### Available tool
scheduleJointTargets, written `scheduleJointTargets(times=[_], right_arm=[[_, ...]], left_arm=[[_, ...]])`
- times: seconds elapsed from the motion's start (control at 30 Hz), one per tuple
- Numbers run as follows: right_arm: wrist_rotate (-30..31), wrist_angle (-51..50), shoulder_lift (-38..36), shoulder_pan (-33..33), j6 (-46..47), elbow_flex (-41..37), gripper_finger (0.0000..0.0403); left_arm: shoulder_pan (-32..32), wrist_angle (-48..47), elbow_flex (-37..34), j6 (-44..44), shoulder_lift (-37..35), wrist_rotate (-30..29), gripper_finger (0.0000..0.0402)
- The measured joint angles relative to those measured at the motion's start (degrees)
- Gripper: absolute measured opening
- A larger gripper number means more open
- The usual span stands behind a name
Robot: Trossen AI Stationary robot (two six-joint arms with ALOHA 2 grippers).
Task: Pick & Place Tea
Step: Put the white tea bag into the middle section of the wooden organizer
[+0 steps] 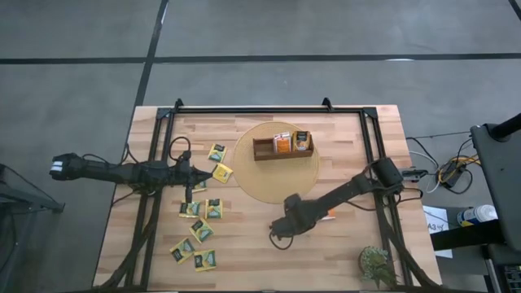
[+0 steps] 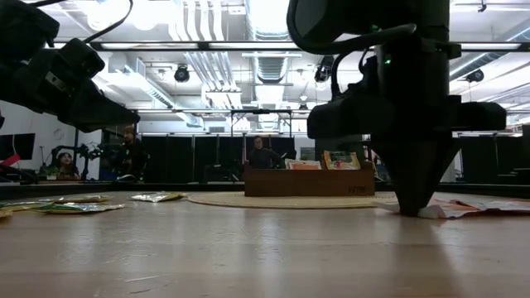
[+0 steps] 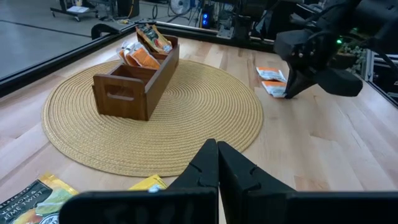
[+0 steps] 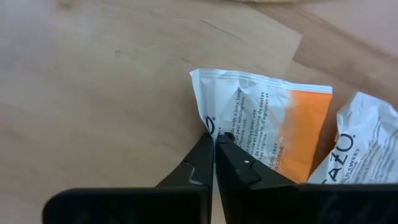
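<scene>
A: From above, what's on the table?
B: A brown three-compartment wooden tray (image 1: 282,148) sits on a round woven straw mat (image 1: 277,162), with orange packets in one compartment and yellow-green ones in another. Yellow-green square tea-bag packets (image 1: 201,229) lie scattered on the left half of the pale wooden table (image 1: 244,244). The left gripper (image 1: 198,174) hovers among them, near the mat's edge. The right gripper (image 1: 282,227) is down just off the mat's near edge; a bit of orange packet (image 1: 328,214) shows beside its arm.

A: And at table height?
B: The right gripper's (image 2: 411,207) tip touches the tabletop at the edge of a flat white packet (image 2: 451,209). The left arm hangs well above the surface.

A: Left wrist camera?
B: The left gripper's (image 3: 217,163) fingers are pressed together, holding nothing. Across the mat, two white-and-orange packets (image 3: 272,79) lie by the other arm.

A: Right wrist camera?
B: The right gripper (image 4: 215,142) has its fingers pinched together on the edge of a white-and-orange tea-bag packet (image 4: 264,130) lying flat on the wood; a second white packet (image 4: 360,155) lies just beside it.
</scene>
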Motion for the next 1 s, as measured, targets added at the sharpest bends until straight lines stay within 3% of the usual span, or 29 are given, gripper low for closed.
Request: scheduleJointTargets(times=[0.3,0.53,0.63,0.77,1.0], right_arm=[[13.3,0.8,-2.7,-0.2,-11.1,6.7,0.0008],[16.8,0.1,-7.9,-3.4,-19.4,7.8,0.0008],[16.8,-1.3,-10.7,-6.3,-20.8,7.5,0.0008],[15.4,-1.2,-14.1,-10.3,-30.5,7.4,0.0008],[4.5,-0.3,-17.4,-21.0,-46.4,7.2,0.0008]], left_arm=[[0.0,0.0,0.0,0.0,0.0,0.0,0.0],[0.0,0.0,0.0,0.0,0.0,0.0,0.0],[0.0,0.0,0.0,0.0,0.0,0.0,0.0],[0.0,0.0,0.0,0.0,0.0,0.0,0.0],[0.0,0.0,0.0,0.0,0.0,0.0,0.0]])
